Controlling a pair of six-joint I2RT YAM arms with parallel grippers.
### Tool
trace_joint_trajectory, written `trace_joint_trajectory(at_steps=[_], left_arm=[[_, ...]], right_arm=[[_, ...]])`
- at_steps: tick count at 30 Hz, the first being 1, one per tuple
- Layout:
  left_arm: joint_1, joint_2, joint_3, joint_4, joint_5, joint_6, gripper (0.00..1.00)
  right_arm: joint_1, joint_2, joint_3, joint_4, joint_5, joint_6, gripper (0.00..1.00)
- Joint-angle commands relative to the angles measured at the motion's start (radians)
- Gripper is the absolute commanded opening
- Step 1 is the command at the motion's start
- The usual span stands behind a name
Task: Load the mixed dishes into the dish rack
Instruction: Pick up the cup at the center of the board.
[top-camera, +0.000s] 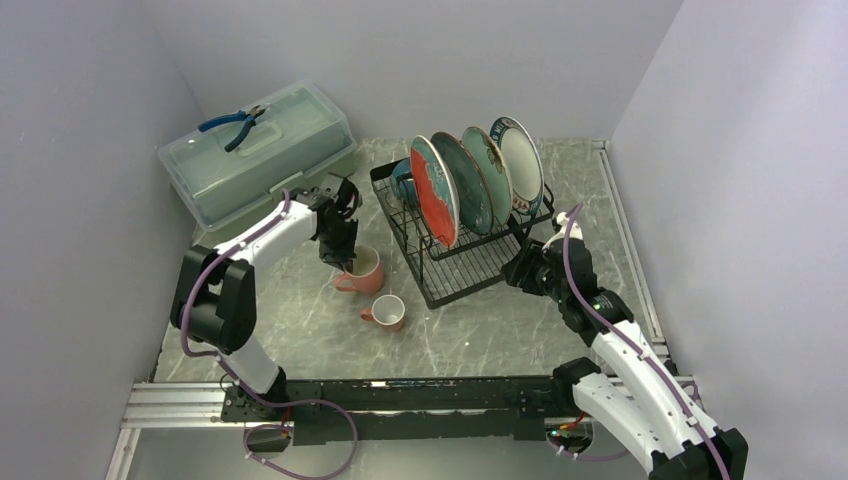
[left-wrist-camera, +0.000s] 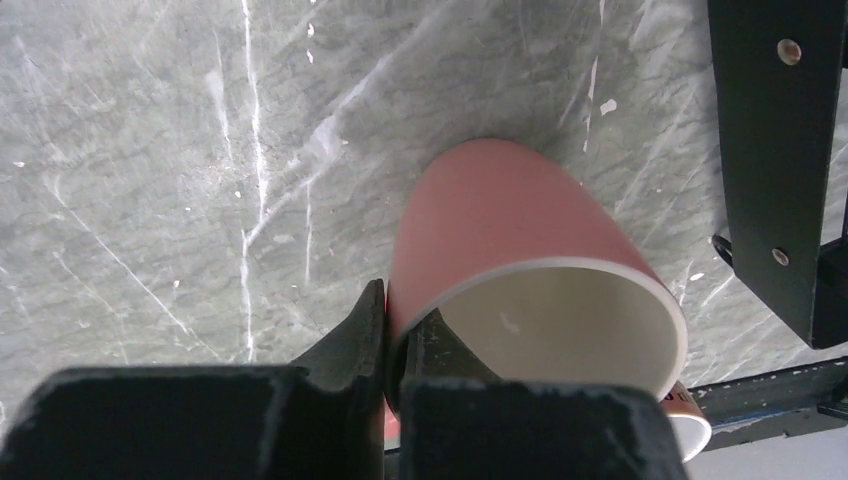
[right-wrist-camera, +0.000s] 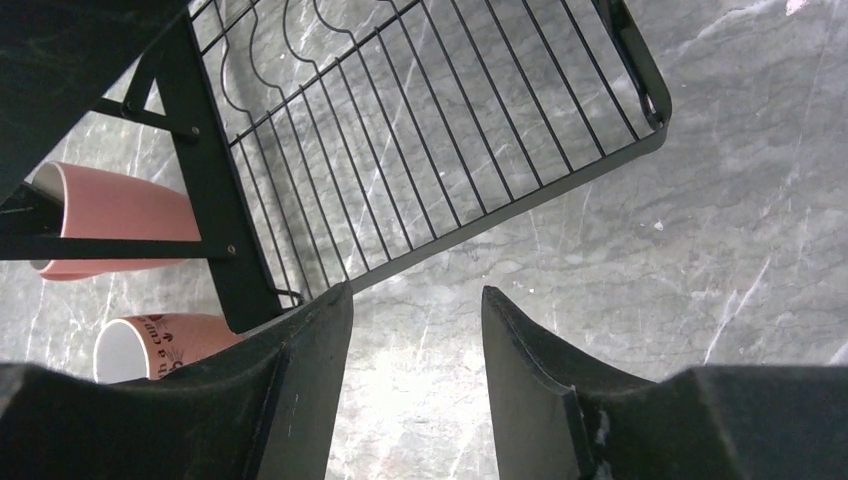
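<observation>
Black fingers (left-wrist-camera: 372, 320) of the left gripper (left-wrist-camera: 395, 322) pinch the wall of a pink mug (left-wrist-camera: 500, 220) at its rim, one finger outside and the other inside against the cream lining. That mug is mouth up just left of the dish rack (top-camera: 470, 265); I cannot tell whether its base touches the table (top-camera: 300, 330). A second pink mug (top-camera: 388, 312), with lettering on its side, stands on the table just in front of it, untouched.

The right gripper (right-wrist-camera: 415, 300) hovers over bare table by the rack's near right corner, its jaws spread and holding nothing.

Four plates stand on edge in the rack's far half: red floral plate (top-camera: 435, 190), glossy teal plate (top-camera: 465, 185), pale green floral plate (top-camera: 490, 165) and white plate (top-camera: 520, 155). The rack's near half is bare wire.

Blue-handled pliers (top-camera: 235, 127) lie on a lidded plastic box (top-camera: 255, 160) at the far left.
</observation>
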Motion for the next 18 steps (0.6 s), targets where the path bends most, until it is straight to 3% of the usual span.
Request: trace_joint_trajectory(at_steps=[1, 9, 18], left_arm=[[-0.003, -0.017, 0.04, -0.014, -0.039, 0.027, 0.0], [-0.001, -0.136, 0.102, -0.088, -0.042, 0.026, 0.0], [0.026, -0.289, 0.172, -0.16, 0.103, -0.01, 0.0]], right_arm=[[-0.002, -0.017, 0.025, 0.007, -0.02, -0.025, 0.52], [-0.001, -0.058, 0.064, 0.034, -0.127, -0.066, 0.52], [-0.001, -0.138, 0.08, 0.092, -0.315, -0.076, 0.55]])
